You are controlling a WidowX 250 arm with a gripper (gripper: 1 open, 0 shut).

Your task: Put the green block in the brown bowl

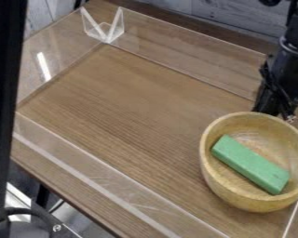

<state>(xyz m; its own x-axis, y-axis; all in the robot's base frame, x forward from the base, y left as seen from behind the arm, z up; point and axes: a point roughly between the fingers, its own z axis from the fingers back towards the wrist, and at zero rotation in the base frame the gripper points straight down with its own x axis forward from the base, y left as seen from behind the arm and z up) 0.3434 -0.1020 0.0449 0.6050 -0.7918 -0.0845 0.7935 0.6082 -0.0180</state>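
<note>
Green block (250, 164) lies flat inside the brown bowl (219, 135), slanted across its floor. Bowl sits at right end of the wooden table (127, 102). Gripper (281, 104) just behind the bowl's far rim, pointing down, jaws pressed together, empty. Clear plastic wall (104, 26) edges the table; dark post (7, 112) blocks the left.

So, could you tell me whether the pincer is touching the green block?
Apart. The camera view shows the block lying in the bowl, with the pincer beyond the rim.
</note>
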